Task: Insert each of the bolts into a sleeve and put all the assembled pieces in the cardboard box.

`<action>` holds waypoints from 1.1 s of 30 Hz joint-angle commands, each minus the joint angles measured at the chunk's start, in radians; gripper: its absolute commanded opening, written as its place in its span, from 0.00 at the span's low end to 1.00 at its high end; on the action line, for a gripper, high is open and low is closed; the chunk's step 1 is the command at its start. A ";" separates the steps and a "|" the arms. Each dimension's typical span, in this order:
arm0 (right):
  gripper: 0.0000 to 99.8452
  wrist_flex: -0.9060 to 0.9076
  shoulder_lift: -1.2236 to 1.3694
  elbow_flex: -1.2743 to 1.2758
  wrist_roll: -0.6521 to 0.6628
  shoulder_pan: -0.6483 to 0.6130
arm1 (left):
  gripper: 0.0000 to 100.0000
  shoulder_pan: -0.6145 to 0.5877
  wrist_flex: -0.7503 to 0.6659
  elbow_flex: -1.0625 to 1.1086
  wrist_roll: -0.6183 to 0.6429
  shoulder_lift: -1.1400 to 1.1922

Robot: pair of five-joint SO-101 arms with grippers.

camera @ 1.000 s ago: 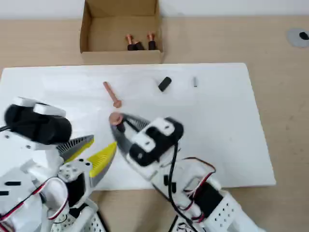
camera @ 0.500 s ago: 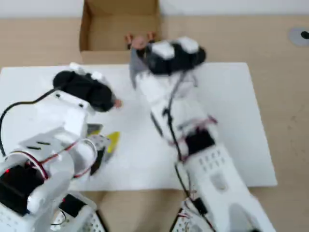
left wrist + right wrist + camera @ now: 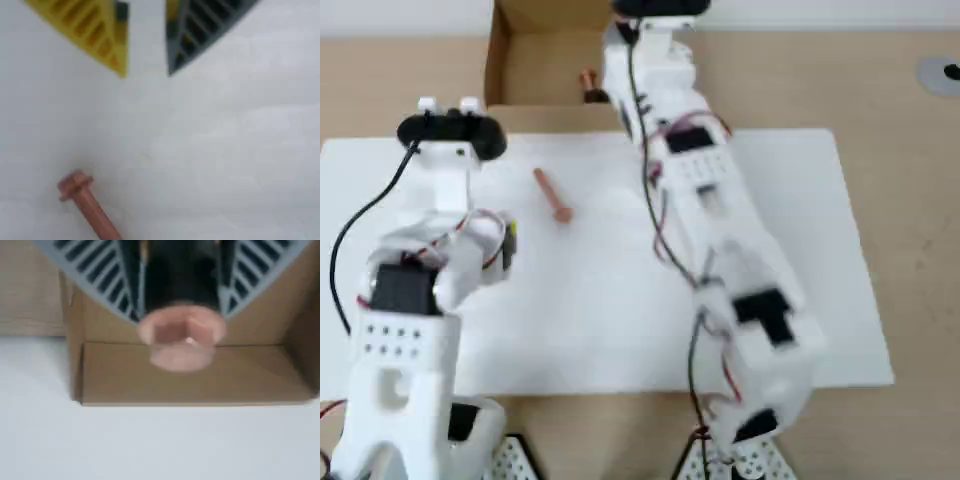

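Reaching farther than a second ago, the right gripper [image 3: 181, 295] is clamping a bolt-in-sleeve piece [image 3: 182, 337] over the cardboard box [image 3: 535, 70]. The left gripper [image 3: 145, 65] is hanging open over the white sheet [image 3: 620, 300] on the worktop [image 3: 900, 150], near a loose bolt [image 3: 87, 205].

We read robotics lab bench, set on office-type desk. Our grounds: left arm [image 3: 415, 300] and right arm [image 3: 720, 230], small, white, side by side, wiring [image 3: 655, 200] bare along links; perforated mounting bases [image 3: 515, 462] at near edge; white work sheet [image 3: 800, 260] over pale wood desktop [image 3: 910, 200]; grey cable grommet [image 3: 940, 75] in far corner.
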 commanded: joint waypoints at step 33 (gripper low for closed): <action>0.01 0.279 1.089 -1.389 0.250 0.048 | 0.18 -0.005 0.120 -0.741 0.304 1.150</action>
